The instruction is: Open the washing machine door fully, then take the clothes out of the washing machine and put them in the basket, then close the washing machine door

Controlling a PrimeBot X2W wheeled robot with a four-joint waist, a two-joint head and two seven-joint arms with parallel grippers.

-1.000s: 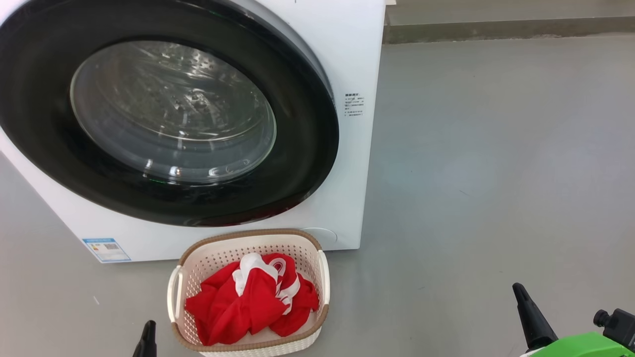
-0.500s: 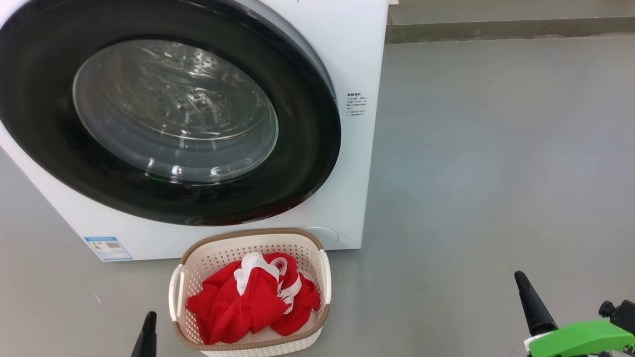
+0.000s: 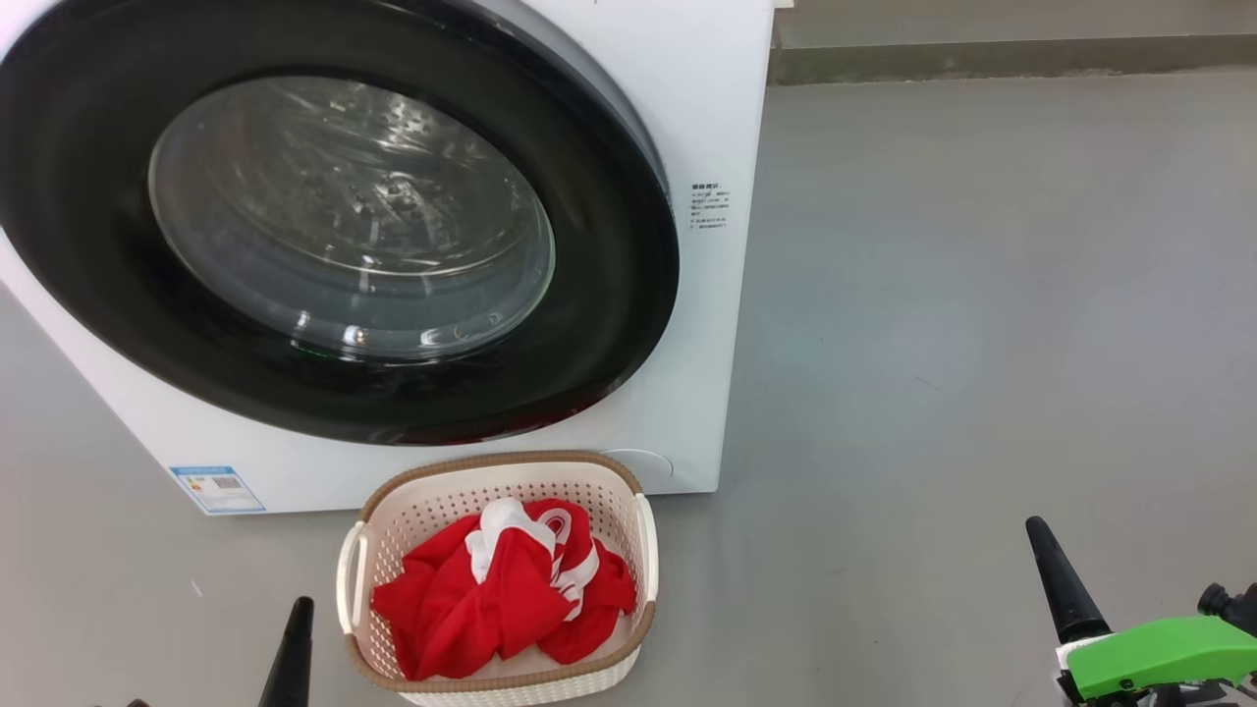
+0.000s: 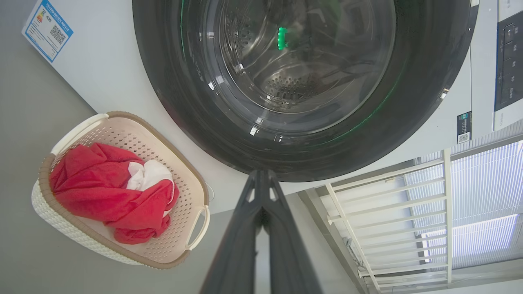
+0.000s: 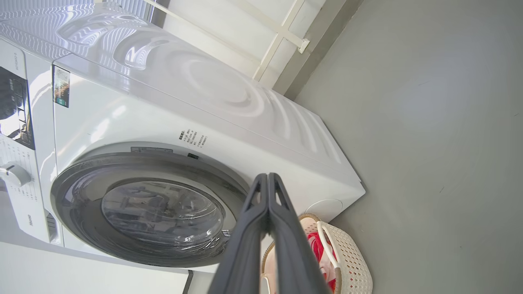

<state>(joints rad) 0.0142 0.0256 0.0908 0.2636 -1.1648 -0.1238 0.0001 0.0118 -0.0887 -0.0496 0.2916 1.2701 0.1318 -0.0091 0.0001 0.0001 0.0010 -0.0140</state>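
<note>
Machine: one big white front-loading washing machine (image 3: 717, 98), far left.
Door: one round washing machine door (image 3: 609, 295), a glossy black rim around bulging clear glass, lying flat against the front; bare steel drum behind the glass.
Basket: one small cream perforated plastic basket (image 3: 496, 462) with a brown woven-look rim, on the floor just in front of the machine's lower right corner (touching or not, I cannot tell).
Clothes: bright red clothes (image 3: 491, 599) with white trim, heaped in the basket; the heap hides how many.
Grippers: two, both mine. My left gripper (image 3: 300, 609) is pinched closed on nothing, near and just left of the basket. My right gripper (image 3: 1036, 530) is likewise clenched and empty, near right, well apart from everything.
Left wrist view adds: a dark control panel (image 4: 508, 73) and white window bars (image 4: 408, 212).
Right wrist view adds: the machine's glossy top and a white knob (image 5: 14, 174).
Room: grey floor (image 3: 982, 295) lies wide open to the right of machine and basket.
</note>
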